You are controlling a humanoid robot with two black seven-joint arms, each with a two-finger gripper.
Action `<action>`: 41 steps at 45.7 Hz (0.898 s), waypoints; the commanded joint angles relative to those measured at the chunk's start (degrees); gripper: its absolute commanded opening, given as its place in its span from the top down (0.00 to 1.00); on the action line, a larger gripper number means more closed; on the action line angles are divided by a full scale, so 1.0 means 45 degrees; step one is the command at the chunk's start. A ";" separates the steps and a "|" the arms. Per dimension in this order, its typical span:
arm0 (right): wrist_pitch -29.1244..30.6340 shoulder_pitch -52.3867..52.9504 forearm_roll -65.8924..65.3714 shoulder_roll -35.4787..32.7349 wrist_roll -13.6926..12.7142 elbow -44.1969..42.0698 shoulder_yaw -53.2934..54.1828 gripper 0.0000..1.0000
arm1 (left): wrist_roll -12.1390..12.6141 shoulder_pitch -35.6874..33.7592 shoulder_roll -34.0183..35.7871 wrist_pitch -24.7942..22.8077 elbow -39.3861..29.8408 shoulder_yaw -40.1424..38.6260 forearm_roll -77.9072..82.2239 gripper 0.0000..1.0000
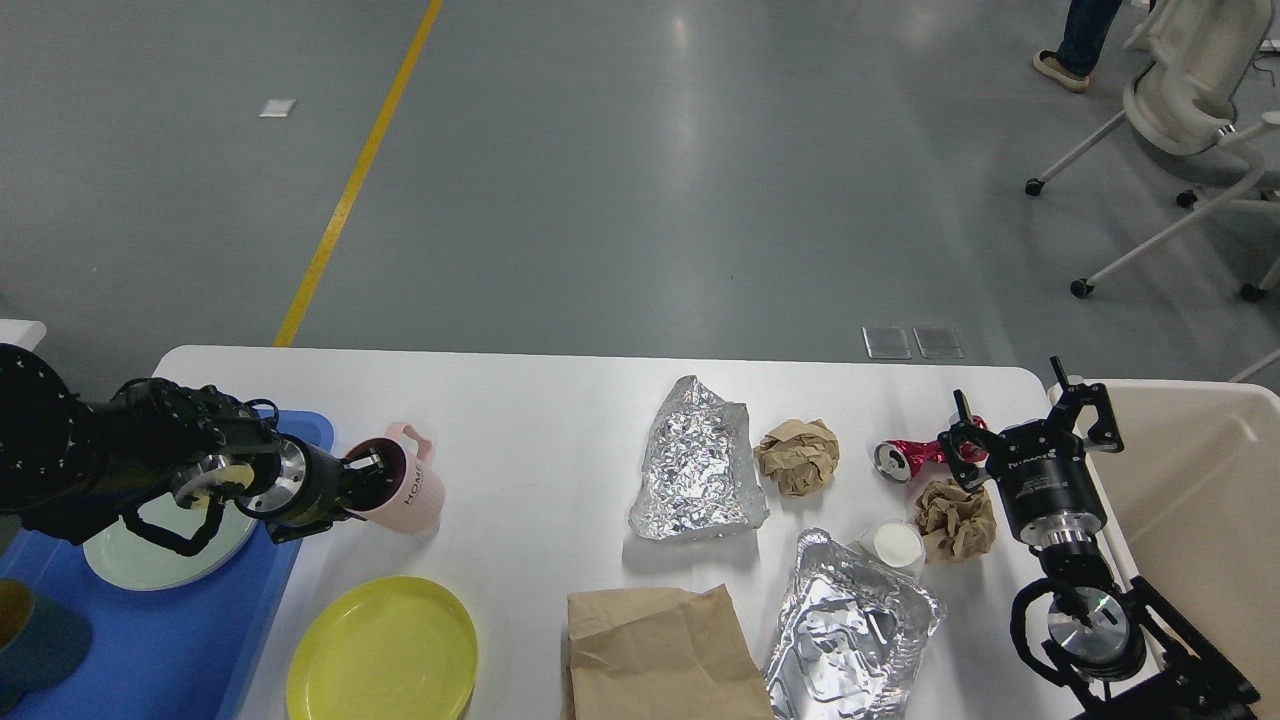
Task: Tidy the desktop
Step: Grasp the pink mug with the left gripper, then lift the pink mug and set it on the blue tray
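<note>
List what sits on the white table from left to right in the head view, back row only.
pink mug → foil sheet → crumpled brown paper → red can, all on the desktop.

I'm in an industrial hall or lab: grey painted floor (620, 180), yellow floor line (355, 180), wheeled office chair (1185, 110) far right.

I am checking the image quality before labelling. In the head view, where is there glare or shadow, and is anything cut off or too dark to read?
Head view: pale glare streaks on the floor; foil glints; soft shadow under the mug. The bag and yellow plate are cut by the bottom edge. The left gripper is dark, its fingers hard to separate.
</note>
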 commanded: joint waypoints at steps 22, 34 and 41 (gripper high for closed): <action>0.0000 0.0000 0.0000 0.0000 0.0000 -0.0007 0.0000 0.00 | 0.0398 -0.7411 0.0650 -0.2569 -0.5690 0.4322 0.0252 1.00; 0.0000 0.0000 0.0000 0.0000 0.0000 -0.0007 0.0000 0.00 | 0.0378 -1.2490 0.0123 -0.2667 -1.0438 0.4831 0.2341 1.00; 0.0000 0.0000 0.0000 0.0000 0.0000 -0.0007 0.0000 0.00 | 0.0320 -1.3742 -0.0093 -0.2764 -1.1514 0.5163 0.2927 1.00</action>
